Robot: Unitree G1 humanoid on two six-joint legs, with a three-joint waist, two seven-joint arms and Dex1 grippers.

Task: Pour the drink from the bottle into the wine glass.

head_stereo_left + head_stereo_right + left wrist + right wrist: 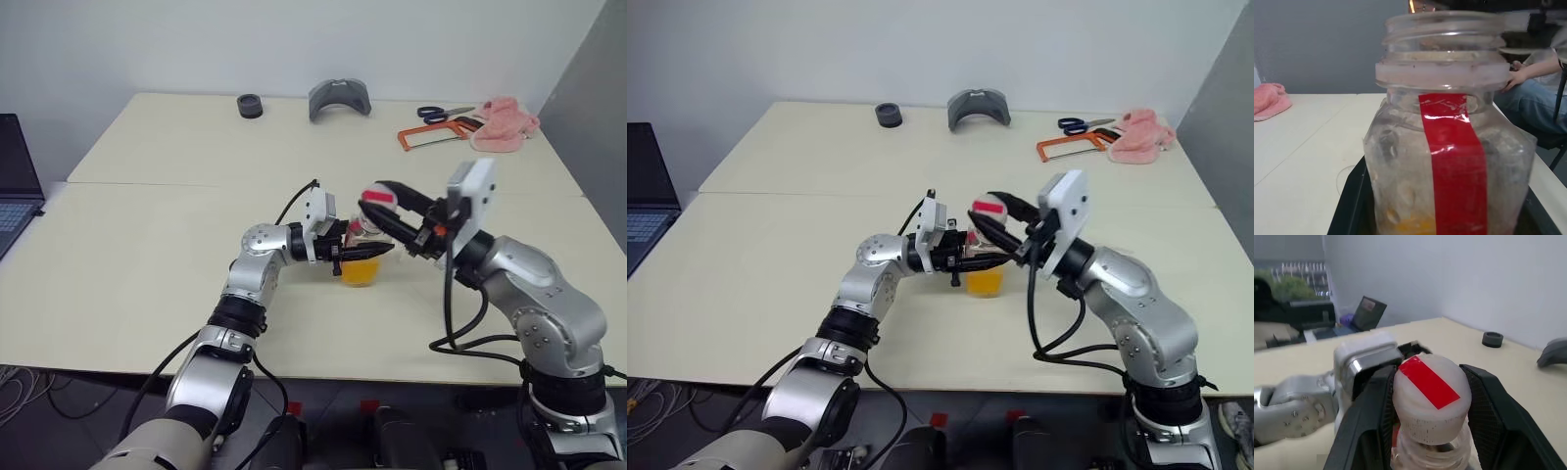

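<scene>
- the left gripper (pixel 361 254) is closed tight around the bottle (pixel 1449 147), holding it upright near the middle of the tabletop (pixel 127 255).
- the bottle's mouth is uncovered in the left wrist view, its threaded neck bare; the red label strip (pixel 1457 161) runs down its front.
- the drink (pixel 360 270) sits orange in the lower part of the bottle.
- the right gripper (pixel 1430 401) is part closed on the cap (pixel 1431 387), a finger pressed to each side; the cap has a red stripe on top and sits directly over the bottle's neck, lifted off as far as i can tell.
- the wine glass is hard to make out; a faint round outline (pixel 1345 178) on the tabletop beside the bottle may be its foot.
- from the bottle, a black ring (pixel 250 105) lies at 11 o'clock and a pink cloth (pixel 505 119) at 1 o'clock, both well apart from it.
</scene>
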